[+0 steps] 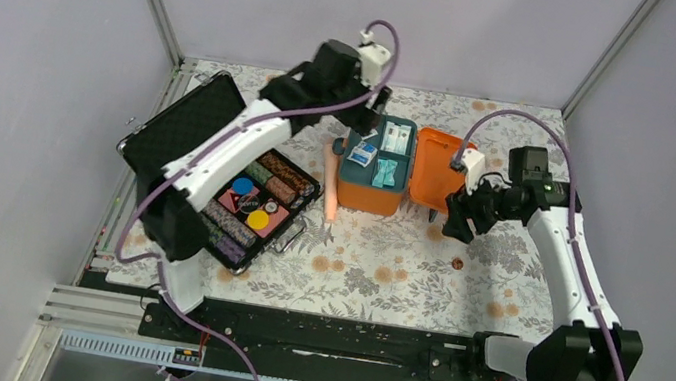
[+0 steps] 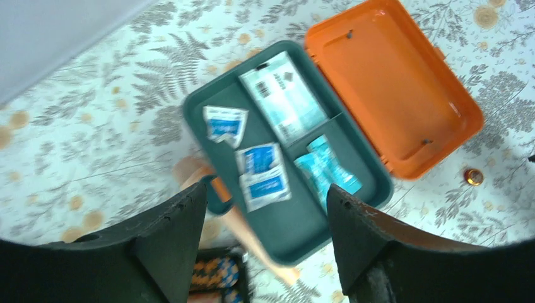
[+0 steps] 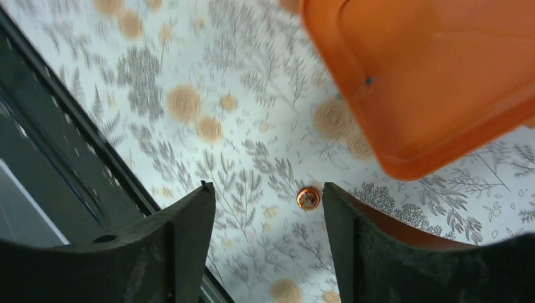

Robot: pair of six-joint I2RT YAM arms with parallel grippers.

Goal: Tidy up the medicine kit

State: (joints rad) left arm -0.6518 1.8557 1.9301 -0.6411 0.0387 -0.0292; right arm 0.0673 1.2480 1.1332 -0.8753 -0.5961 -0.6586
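The medicine kit [image 1: 368, 198] stands open at mid-table, its orange lid [image 1: 433, 169] folded out to the right. In the left wrist view its dark teal tray [image 2: 299, 230] holds a white box [image 2: 284, 95], three white-and-blue packets [image 2: 262, 173] and two teal packets [image 2: 328, 167]. My left gripper [image 1: 354, 135] hovers open and empty over the tray's left side [image 2: 265, 208]. My right gripper [image 1: 450, 223] is open and empty just right of the kit, well above the cloth [image 3: 268, 196]. A small orange round item [image 3: 308, 197] lies by its right finger.
A peach-coloured stick [image 1: 332, 185] lies against the kit's left side. An open black case of striped chip stacks [image 1: 251, 203] sits to the left. The small orange round item [image 1: 458, 263] lies on the floral cloth in front of the lid. Grey walls enclose the table.
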